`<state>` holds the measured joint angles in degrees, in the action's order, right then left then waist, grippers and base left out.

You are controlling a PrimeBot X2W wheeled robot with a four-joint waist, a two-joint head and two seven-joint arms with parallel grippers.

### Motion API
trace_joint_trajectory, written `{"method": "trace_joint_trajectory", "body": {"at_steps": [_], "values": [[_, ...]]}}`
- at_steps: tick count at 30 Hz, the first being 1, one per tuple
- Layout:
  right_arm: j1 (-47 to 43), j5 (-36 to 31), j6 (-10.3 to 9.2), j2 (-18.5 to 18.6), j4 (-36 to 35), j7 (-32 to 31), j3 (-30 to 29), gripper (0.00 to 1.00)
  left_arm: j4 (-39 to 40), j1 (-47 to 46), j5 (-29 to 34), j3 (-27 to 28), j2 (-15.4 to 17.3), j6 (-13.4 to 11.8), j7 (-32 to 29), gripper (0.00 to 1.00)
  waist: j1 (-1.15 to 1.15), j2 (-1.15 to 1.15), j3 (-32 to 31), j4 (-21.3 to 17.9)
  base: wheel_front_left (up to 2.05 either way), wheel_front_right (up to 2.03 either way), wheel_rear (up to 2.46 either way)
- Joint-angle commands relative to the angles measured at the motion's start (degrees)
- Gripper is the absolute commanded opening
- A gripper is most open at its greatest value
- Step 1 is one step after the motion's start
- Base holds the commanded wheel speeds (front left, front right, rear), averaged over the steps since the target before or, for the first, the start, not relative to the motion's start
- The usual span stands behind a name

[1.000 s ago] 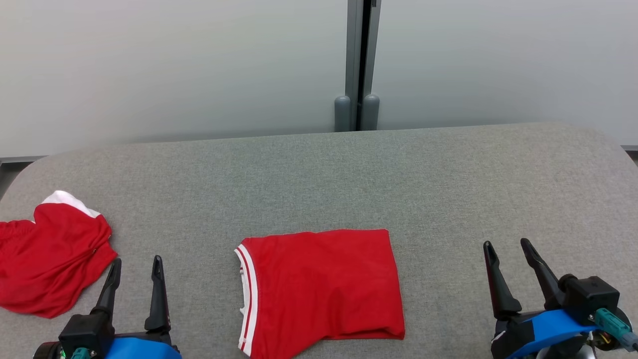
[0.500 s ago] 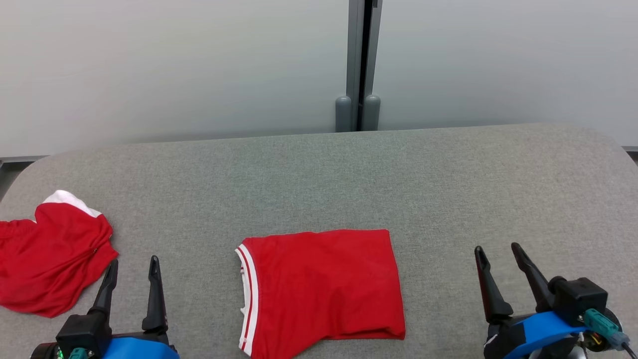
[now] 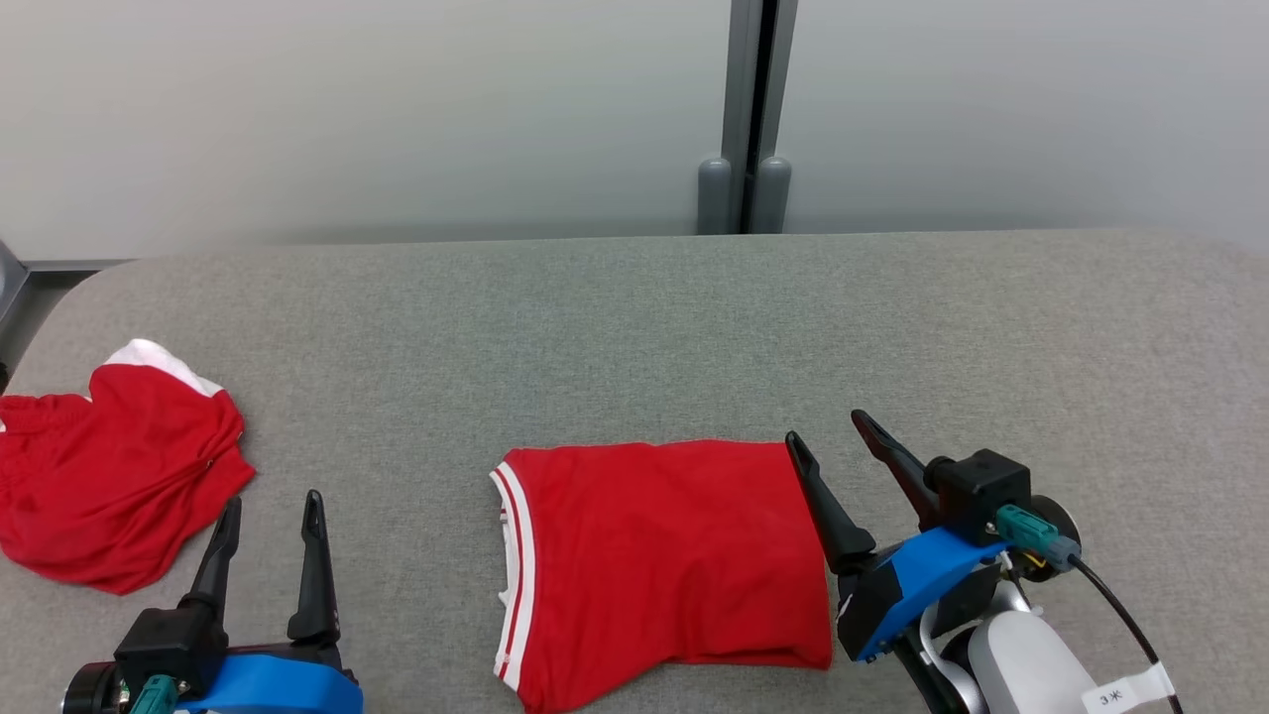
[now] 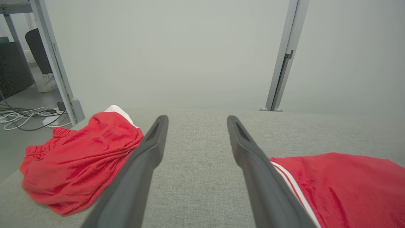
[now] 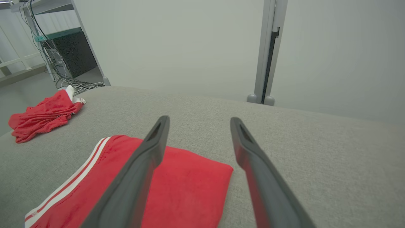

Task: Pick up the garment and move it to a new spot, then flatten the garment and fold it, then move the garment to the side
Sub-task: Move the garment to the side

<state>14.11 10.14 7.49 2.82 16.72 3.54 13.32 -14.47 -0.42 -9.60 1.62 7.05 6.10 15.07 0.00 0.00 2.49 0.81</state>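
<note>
The garment (image 3: 664, 555) is red with a white-striped band on its left edge, and it lies folded into a rectangle at the front middle of the grey table (image 3: 634, 337). My right gripper (image 3: 825, 426) stands open just off the garment's far right corner, its left finger over the cloth's right edge, holding nothing. The right wrist view shows the garment (image 5: 190, 186) under and left of the right gripper (image 5: 197, 118). At the front left my left gripper (image 3: 274, 499) is open and empty, left of the garment (image 4: 341, 186).
A second red garment (image 3: 109, 476) with a white patch lies crumpled at the table's left edge, close to my left gripper. A grey wall with a vertical post (image 3: 753, 109) stands behind the table. Cables lie on the floor (image 4: 28, 117) beyond the left edge.
My right gripper has swung left and forward to the garment's right edge. The head camera has shifted a little. The left gripper has stayed put.
</note>
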Motion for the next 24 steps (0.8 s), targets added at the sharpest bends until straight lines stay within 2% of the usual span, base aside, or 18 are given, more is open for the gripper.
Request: {"method": "trace_joint_trajectory", "body": {"at_steps": [1, 13, 24], "values": [[1.39, 0.21, 0.01, 0.15, 1.75, 0.07, 0.05, 1.00, -0.13, -1.10, -0.31, 0.22, 0.35, 0.22, 0.12, 1.00, 0.00, 0.00, 0.56, 0.73, 0.00, 0.00, 0.00], [3.77, 0.82, 0.01, 0.15, 19.87, 0.85, -0.99, 1.00, -0.86, -2.56, -0.95, 0.35, 0.37, 0.46, 0.12, 1.00, 0.00, 0.00, 2.87, 3.22, 0.00, 0.00, 0.00], [5.27, 5.02, 0.01, 0.14, 27.69, 3.23, 3.03, 1.00, -1.06, -3.67, -0.90, 0.06, -0.07, 0.73, 0.12, 1.00, 0.00, 0.00, 4.08, 3.77, 0.00, 0.00, 0.00]]}}
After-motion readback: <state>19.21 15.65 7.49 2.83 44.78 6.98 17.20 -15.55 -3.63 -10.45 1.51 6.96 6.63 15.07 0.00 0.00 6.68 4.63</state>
